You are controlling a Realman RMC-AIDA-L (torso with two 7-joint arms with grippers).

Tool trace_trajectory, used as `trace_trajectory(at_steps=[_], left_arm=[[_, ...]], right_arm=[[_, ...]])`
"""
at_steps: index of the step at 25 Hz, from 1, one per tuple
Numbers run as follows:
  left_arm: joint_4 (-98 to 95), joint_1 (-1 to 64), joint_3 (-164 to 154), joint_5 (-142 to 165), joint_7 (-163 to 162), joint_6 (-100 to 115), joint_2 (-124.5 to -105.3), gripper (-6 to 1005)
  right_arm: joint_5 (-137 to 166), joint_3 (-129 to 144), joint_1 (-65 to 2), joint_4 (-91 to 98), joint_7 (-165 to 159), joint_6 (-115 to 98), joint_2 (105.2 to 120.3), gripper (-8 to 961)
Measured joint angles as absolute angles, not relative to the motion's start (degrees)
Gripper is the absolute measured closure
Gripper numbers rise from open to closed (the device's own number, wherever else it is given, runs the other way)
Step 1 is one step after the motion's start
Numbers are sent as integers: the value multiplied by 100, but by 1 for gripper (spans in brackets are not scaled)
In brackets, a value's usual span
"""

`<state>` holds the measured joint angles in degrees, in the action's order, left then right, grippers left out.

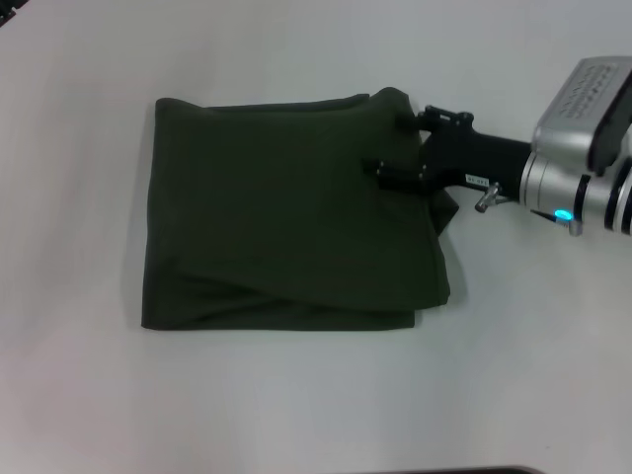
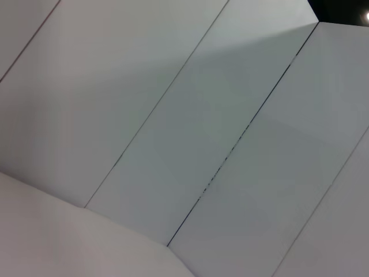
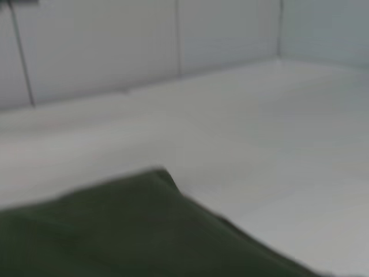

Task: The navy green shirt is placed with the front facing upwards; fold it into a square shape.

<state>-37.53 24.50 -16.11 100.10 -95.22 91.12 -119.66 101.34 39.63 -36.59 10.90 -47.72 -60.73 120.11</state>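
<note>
The navy green shirt (image 1: 286, 217) lies folded into a rough rectangle on the white table (image 1: 296, 405), plain dark green side up, with no lettering showing. My right gripper (image 1: 400, 146) reaches in from the right onto the shirt's far right corner. It is open over the fabric, which bunches up and rises a little at that corner (image 1: 393, 102). The right wrist view shows a raised fold of the shirt (image 3: 127, 231) close below the camera. My left gripper is out of view, and the left wrist view shows only grey wall panels.
The white table stretches bare around the shirt on all sides. A dark strip (image 1: 464, 470) marks the table's near edge. Grey wall panels (image 3: 144, 46) stand behind the table.
</note>
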Motion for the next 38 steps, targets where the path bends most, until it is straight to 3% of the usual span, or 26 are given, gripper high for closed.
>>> trace_trajectory(at_steps=[12,16,22,30,38], left_arm=[[-3740,2306,-2380,10066,-8619,9903,-11830,356],[-3603,1924,-3048,10123,-7009,11135,-11971,356],[-3444,1241,-3316,10334,-6066,11160,-12202,356],[-3206,962,-3328,10605,-5202,11007,-12261,357],[-3213,849,-3318,11248,-5059,10918,-12179,357]], right_arm=[[9839,3935,-2864,2063,-5317,-8238,11984,134],[9825,3938,-2469,2063,-4877,-8599,11998,134],[10196,4046,-2011,2099,-4652,-9551,11955,133],[10940,4061,-1813,1283,-3952,-9783,11981,129],[11354,4023,-1744,679,-3344,-9701,11991,131]])
